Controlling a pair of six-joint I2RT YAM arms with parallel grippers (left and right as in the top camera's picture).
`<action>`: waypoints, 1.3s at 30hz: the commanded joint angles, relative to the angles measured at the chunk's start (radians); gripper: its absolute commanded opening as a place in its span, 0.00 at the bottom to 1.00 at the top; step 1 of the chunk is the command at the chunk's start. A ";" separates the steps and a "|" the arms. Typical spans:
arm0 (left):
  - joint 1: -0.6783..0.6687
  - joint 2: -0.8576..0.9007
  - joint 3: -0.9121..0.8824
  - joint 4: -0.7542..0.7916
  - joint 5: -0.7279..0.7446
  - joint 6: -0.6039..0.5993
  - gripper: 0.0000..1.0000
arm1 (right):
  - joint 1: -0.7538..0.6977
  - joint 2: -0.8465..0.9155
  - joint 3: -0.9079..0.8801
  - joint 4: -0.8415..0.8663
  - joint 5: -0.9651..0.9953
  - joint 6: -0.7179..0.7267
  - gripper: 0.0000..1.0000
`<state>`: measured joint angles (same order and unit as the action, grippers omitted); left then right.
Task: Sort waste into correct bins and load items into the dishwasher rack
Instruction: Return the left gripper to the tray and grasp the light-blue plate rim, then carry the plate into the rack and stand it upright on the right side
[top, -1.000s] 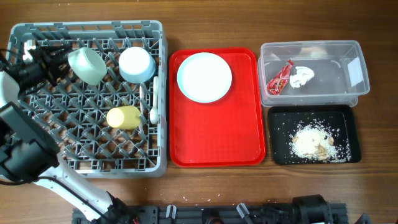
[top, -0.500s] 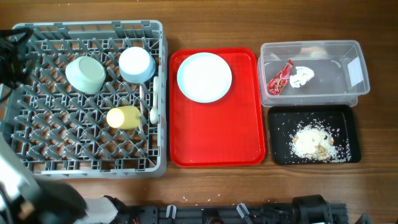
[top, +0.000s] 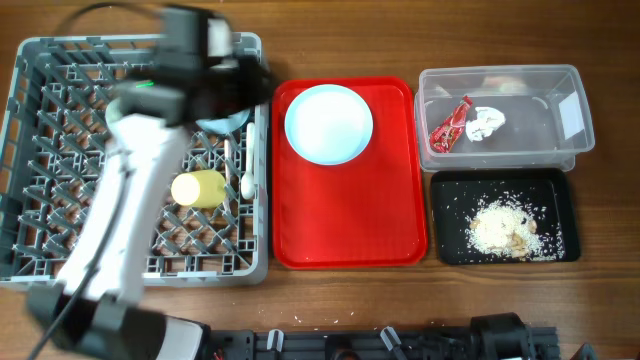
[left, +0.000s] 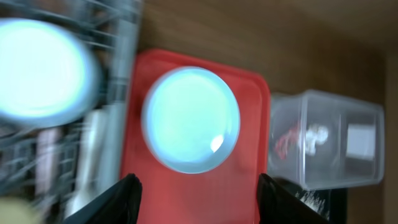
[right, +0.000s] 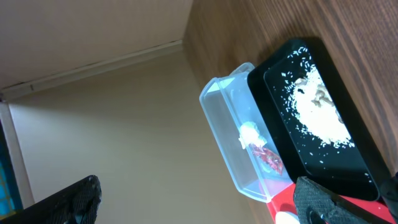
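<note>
"Red tray (left: 249, 186) sits beside my left gripper (left: 199, 200). The light blue plate (left: 191, 119) lies on it just ahead of the fingertips, untouched."

"Jaws?"

"Spread wide, nothing between them. The small light blue bowl (left: 40, 68) is off to one side, in the dishwasher rack (top: 30, 150). Overhead, that wrist is a blur."

"And the right?"

"My right gripper (right: 202, 205) is parted and empty too, well apart from the black tray (right: 357, 165) of rice scraps (right: 320, 109) and the clear tub (right: 227, 124) holding wrapper (right: 266, 158) and tissue (right: 250, 132)."
</note>
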<state>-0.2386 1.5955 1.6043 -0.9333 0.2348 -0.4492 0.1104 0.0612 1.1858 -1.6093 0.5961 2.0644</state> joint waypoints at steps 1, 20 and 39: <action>-0.184 0.165 -0.015 0.065 -0.069 0.031 0.61 | -0.001 -0.006 -0.002 0.002 0.010 0.007 1.00; -0.470 0.665 -0.015 0.393 -0.282 0.031 0.54 | -0.001 -0.006 -0.002 0.002 0.010 0.007 1.00; -0.404 -0.112 0.040 0.083 -0.169 0.101 0.04 | -0.001 -0.006 -0.002 0.002 0.010 0.007 1.00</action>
<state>-0.6949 1.6455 1.6283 -0.7521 -0.0288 -0.3561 0.1104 0.0612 1.1858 -1.6089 0.5961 2.0644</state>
